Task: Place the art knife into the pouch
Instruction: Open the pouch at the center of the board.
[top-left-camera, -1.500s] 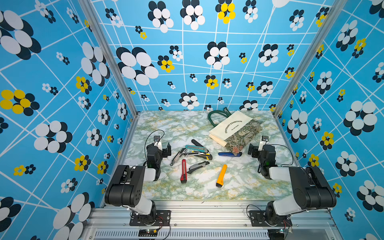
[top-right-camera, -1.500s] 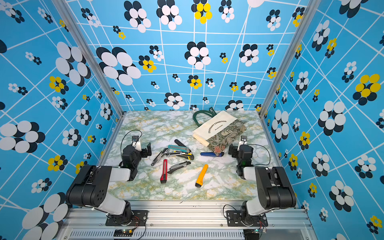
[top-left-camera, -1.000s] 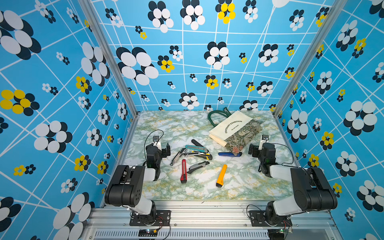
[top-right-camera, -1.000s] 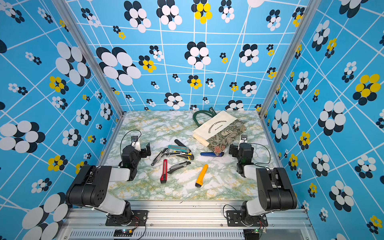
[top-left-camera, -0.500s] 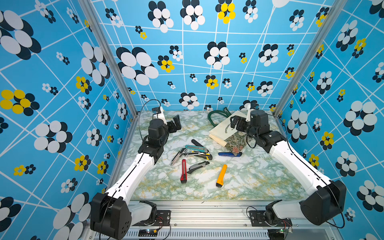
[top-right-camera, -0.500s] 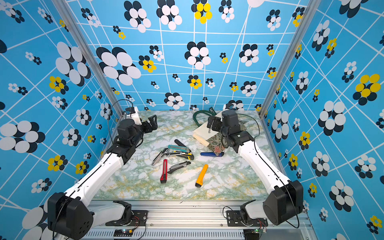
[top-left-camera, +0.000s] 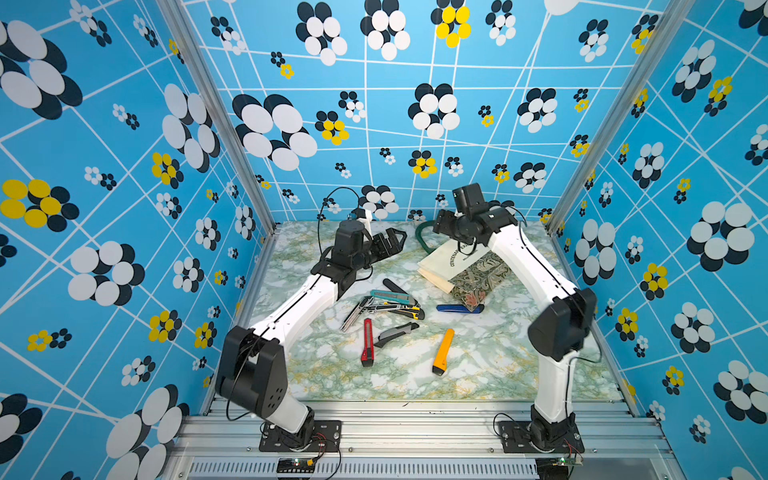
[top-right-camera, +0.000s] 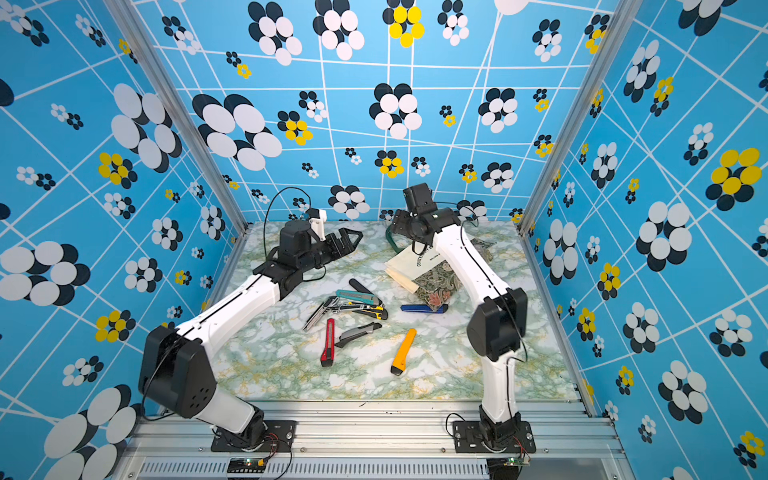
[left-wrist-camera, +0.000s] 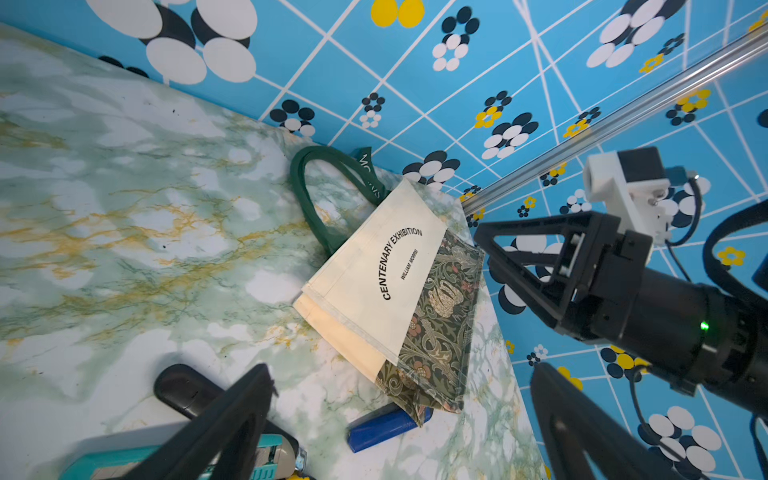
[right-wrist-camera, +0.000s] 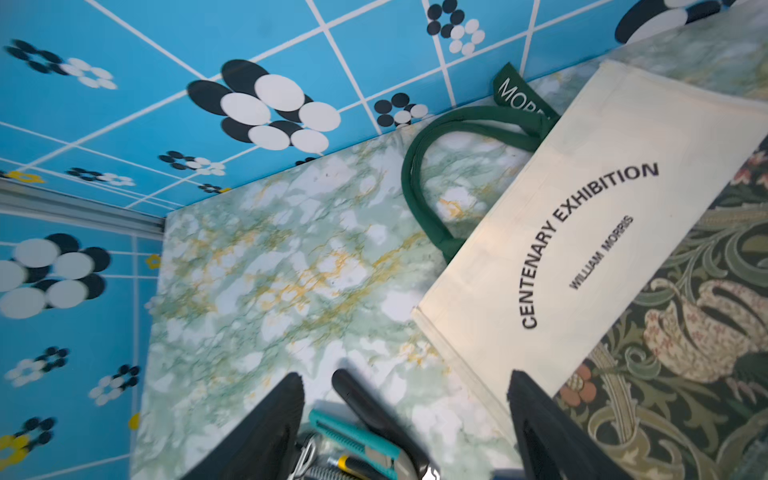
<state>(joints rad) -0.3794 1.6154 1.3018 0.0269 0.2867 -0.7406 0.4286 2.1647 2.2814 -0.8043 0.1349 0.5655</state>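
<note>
**Both hands empty above the worktop, pouch lying flat and closed**

The pouch (top-left-camera: 451, 264) lies flat on the worktop (top-left-camera: 478, 374) at its far right. Its dark green handles (top-left-camera: 420, 243) point toward the back wall and its leafy patterned band faces the near side. In both wrist views the cream layers sit pressed together, so the mouth looks closed.

A scatter of cutters lies mid-worktop. It includes a red cutter (top-left-camera: 367, 340), an orange cutter (top-left-camera: 443, 351), a teal cutter (top-left-camera: 392, 296) and a grey cutter (top-left-camera: 395, 333). A blue cutter (top-left-camera: 459, 308) has one end at the pouch's patterned corner. Which of these is the art knife, I cannot tell.

Any of them should be light, stiff and slim, with a smooth shell that could slip. The sound grip is probably across the narrow width at mid-body, away from the blade end. The pouch is soft canvas and will sag. It likely needs its upper layer lifted at the mouth, beside the handles, before a knife can slide in.

The left hand (top-left-camera: 395, 243) hangs above the far worktop, left of the handles, with its jaws spread wide and nothing between them. The right hand (top-left-camera: 437, 226) hangs over the pouch's handle end. The right wrist view shows its jaws well apart, gripping nothing and touching nothing.
</note>
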